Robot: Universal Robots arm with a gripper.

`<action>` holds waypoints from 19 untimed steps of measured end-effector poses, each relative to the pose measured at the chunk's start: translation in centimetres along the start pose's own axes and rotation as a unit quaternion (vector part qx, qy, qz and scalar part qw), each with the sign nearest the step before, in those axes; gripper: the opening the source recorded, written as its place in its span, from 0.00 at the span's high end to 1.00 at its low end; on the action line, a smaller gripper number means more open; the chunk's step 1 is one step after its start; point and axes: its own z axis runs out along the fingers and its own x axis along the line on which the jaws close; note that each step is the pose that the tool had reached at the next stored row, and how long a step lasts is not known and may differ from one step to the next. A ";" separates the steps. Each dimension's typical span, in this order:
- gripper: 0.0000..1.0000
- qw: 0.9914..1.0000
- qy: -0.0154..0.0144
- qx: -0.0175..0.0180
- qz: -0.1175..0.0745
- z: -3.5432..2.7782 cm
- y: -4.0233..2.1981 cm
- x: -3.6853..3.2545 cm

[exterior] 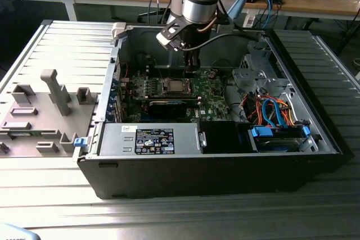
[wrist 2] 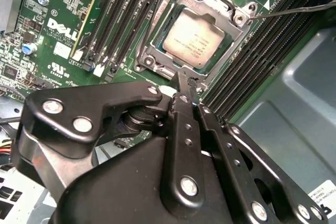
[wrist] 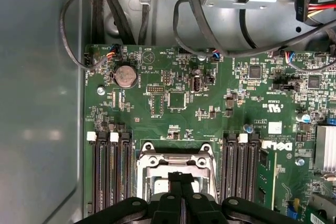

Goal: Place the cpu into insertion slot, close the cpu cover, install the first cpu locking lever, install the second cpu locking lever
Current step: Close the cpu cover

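"Pincer first, please: how does it stand?"

"Its two fingers are pressed together with nothing between them. The tips hang at the edge of the socket, on the side toward the coin battery. You cannot tell from these views whether they touch the metal."

"And the chip?"

"The chip lies flat inside the socket. The cover looks folded down around it, with its window framing the grey top. So I judge the seating done and the fastening to be the step in hand. A thin lever runs out from one corner of the socket and seems not yet tucked in."

"How do I do this step well?"

"Use the closed tips as one blunt finger, just as you have them. Bear only on the metal at the socket's rim or on the lever, never on the chip's top showing through the window. Press slowly and straight. A slanting push could slide the tips off toward the long black memory slots that flank the socket on both sides. Check that the cover sits level all round the socket before you load it. If one corner rides high, the chip may be askew beneath."
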 end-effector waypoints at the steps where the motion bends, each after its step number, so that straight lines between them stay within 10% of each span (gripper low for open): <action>1: 0.89 1.000 0.000 0.000 0.000 0.01 -0.04 0.00; 19: 0.89 1.000 0.000 0.000 0.000 0.26 -0.61 0.03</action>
